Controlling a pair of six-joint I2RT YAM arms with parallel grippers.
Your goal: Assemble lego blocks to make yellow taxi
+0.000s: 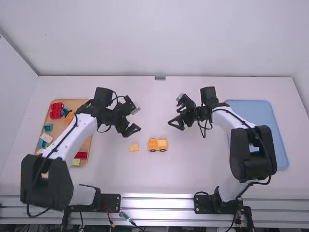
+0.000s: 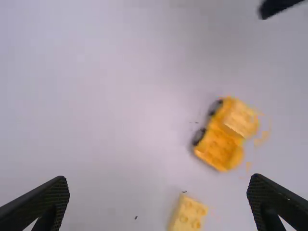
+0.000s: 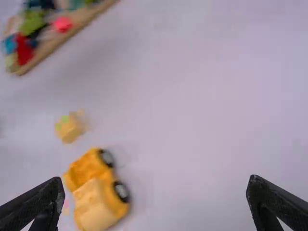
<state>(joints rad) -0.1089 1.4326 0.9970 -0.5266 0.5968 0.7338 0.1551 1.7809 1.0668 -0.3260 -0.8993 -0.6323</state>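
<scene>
While left claw (image 1: 133,129) and right claw (image 1: 176,124) hang, fingers spread, I see taxi (image 1: 158,144) between them, toward near edge of tabletop (image 1: 159,179); block (image 2: 190,214) cut off in left wrist view.

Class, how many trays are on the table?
2: the wooden tray at the left, partly under the left arm, and the blue tray at the right, partly under the right arm.

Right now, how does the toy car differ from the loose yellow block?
The toy car is bigger than the yellow block. The car has dark wheels; the block has none. The car is mostly deeper orange-yellow, the block paler. Both sit on the table.
</scene>
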